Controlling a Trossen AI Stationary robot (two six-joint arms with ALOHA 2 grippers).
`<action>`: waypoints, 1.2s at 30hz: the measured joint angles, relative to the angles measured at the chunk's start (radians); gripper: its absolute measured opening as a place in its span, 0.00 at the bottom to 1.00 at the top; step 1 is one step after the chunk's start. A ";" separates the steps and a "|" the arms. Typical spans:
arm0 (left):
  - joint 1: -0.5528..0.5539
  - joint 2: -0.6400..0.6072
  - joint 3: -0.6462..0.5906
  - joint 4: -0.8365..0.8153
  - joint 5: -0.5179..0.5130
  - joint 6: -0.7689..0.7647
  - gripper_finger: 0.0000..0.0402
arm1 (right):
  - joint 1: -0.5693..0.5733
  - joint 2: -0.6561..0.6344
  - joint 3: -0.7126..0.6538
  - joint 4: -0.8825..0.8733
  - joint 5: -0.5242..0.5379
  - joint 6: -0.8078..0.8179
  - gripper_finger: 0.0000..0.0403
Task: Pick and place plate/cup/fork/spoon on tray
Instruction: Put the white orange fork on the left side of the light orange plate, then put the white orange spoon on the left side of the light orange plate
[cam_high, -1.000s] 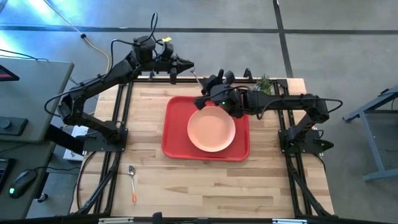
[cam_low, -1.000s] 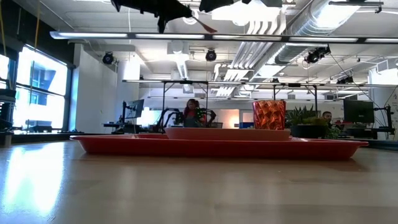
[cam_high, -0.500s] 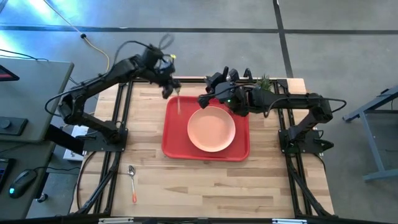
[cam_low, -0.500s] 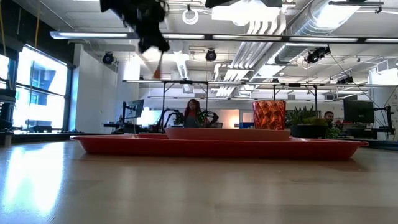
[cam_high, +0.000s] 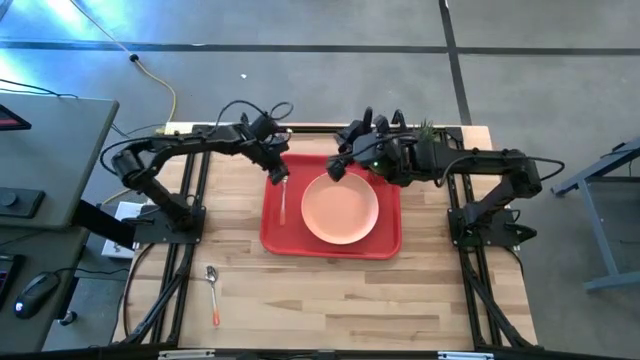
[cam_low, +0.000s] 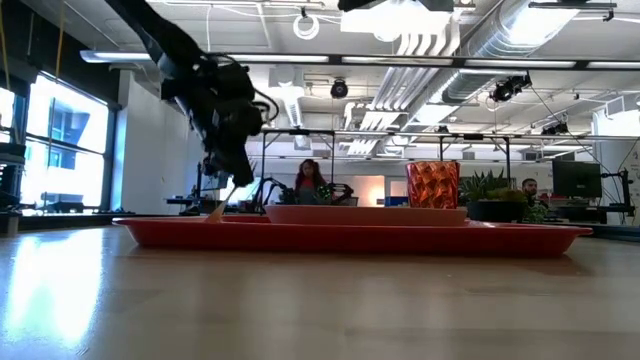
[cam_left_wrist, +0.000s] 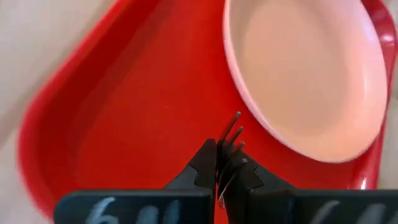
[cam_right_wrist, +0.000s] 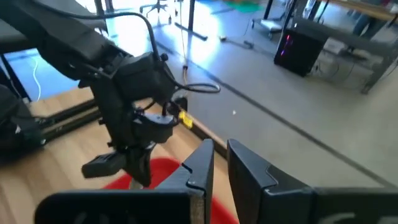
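The red tray (cam_high: 275, 235) lies mid-table with the peach plate (cam_high: 340, 208) on its right half. The red-orange cup (cam_low: 432, 185) stands on the tray in the low view; in the high view my right arm covers it. My left gripper (cam_high: 278, 178) is over the tray's left part, shut on the fork (cam_high: 283, 202). My right gripper (cam_high: 338, 168) hovers nearly shut over the tray's far edge, beside the plate, and holds nothing. The spoon (cam_high: 212, 290) lies flat on the table near its near left corner. My left gripper pinches the fork between its two fingers (cam_left_wrist: 208, 165), just behind the tined head (cam_left_wrist: 233, 130), which sticks out past the fingertips. The fingers slant down from the far left. The fork's lower end (cam_low: 214, 210) reaches the tray's rim level; whether it touches the tray I cannot tell.
A small green potted plant (cam_high: 425, 132) stands at the table's far right, behind my right arm. Bare wood lies in front of the tray and to its left. People and desks show in the room beyond the table.
My left gripper has come from beyond the table's far edge toward the near edge and down, to just over the tray's left part, and has tipped downward. The fork has gone with it, turning from nearly level to slanting down onto the tray.
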 joint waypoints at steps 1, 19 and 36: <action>0.000 0.006 -0.016 0.023 0.002 -0.012 0.00 | 0.004 0.000 0.000 -0.019 -0.001 0.020 0.10; -0.003 0.136 -0.056 0.078 -0.146 -0.107 0.21 | 0.016 0.000 0.000 0.032 -0.024 0.047 0.10; -0.041 -0.275 -0.056 -0.167 -0.408 -0.218 0.32 | -0.020 0.000 0.000 -0.070 0.076 -0.044 0.10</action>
